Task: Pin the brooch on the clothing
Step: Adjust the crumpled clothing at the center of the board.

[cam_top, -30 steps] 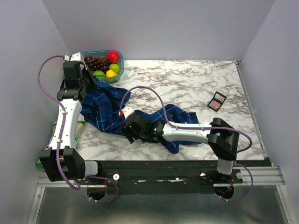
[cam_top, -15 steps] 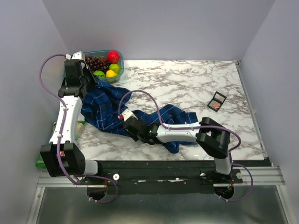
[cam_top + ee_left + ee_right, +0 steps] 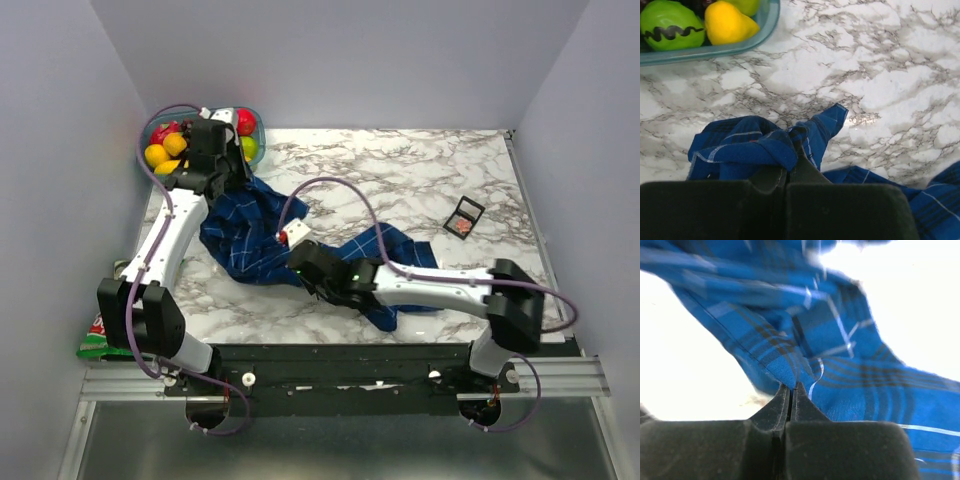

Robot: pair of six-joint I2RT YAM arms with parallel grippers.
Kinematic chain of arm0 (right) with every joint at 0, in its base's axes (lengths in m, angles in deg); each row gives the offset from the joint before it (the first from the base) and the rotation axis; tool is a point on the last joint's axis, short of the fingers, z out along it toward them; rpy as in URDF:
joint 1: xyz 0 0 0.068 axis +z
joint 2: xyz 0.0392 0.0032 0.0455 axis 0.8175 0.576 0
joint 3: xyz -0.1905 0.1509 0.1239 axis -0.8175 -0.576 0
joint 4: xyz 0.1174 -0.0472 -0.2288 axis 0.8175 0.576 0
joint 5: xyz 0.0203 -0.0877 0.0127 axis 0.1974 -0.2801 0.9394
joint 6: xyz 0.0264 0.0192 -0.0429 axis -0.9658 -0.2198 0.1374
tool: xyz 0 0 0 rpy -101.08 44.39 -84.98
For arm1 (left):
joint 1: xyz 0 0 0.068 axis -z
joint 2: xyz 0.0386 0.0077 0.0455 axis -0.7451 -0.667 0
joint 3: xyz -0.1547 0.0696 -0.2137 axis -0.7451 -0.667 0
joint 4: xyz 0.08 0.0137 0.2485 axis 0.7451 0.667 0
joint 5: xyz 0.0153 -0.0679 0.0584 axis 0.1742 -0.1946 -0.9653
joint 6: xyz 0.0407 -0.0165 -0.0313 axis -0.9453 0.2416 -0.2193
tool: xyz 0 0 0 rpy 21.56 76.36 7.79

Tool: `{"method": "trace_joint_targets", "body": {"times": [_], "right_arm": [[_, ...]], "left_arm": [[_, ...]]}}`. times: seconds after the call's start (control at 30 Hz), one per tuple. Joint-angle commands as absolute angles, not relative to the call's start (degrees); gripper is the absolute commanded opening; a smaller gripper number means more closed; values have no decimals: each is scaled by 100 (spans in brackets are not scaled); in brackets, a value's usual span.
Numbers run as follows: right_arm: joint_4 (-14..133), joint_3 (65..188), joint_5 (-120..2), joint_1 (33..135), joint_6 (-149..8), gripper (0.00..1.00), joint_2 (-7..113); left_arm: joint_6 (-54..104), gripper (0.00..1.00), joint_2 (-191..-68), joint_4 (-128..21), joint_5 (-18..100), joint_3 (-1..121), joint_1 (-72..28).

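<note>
On the white marble table (image 3: 400,170), the left pincer (image 3: 787,167) is clamped on a bunched fold of the blue plaid shirt (image 3: 242,240) lying left of centre, and the right pincer (image 3: 791,388) nips its hem. The step looks like spreading the shirt. The brooch is in neither pincer yet, and the next move is to go on arranging the shirt.

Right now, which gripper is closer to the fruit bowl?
Left. The left gripper pinches the shirt just short of the fruit bowl; the right gripper pinches the shirt's front edge, well away from the bowl.
</note>
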State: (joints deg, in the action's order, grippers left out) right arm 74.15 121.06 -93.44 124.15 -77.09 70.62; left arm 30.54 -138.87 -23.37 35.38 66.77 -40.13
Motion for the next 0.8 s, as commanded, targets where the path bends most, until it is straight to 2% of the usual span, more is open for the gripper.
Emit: {"method": "trace_joint_targets", "body": {"times": [0.0, 0.07, 0.1, 0.13, 0.17, 0.23, 0.4, 0.47, 0.6, 0.77], "right_arm": [[7701, 11882, -9186, 12444, -7946, 1, 5553], [7841, 11863, -9212, 12392, -7946, 1, 5035], [7894, 11863, -9195, 12339, -7955, 1, 4876], [7947, 11872, -9151, 12208, -7972, 1, 4761], [8052, 11881, -9003, 12137, -7990, 1, 4664], [8166, 11916, -8879, 11927, -8042, 1, 4444], [8439, 12030, -8483, 11522, -8148, 1, 4189], [8483, 12083, -8343, 11338, -8183, 1, 4048], [8545, 12197, -8316, 11056, -8131, 1, 3855], [8808, 12469, -8106, 10652, -8043, 1, 3767]], "left_arm": [[2611, 0, -14305, -2005, 3175, 7078, -3332], [2436, 15, -14534, -1665, 3500, 7411, -3235], [2409, 49, -14674, -1540, 3527, 7543, -3174], [2409, 65, -14676, -1478, 3518, 7710, -3164], [2418, 74, -14615, -1512, 3536, 7746, -3173], [2418, 99, -14238, -1635, 3553, 7799, -3164], [2470, 99, -13018, -2127, 3974, 7773, -3164], [2488, 99, -12630, -2355, 4133, 7423, -3173], [2593, 99, -11576, -2708, 5490, 6343, -3077], [2146, 99, -11134, -2174, 6216, 5322, -2716]]}}
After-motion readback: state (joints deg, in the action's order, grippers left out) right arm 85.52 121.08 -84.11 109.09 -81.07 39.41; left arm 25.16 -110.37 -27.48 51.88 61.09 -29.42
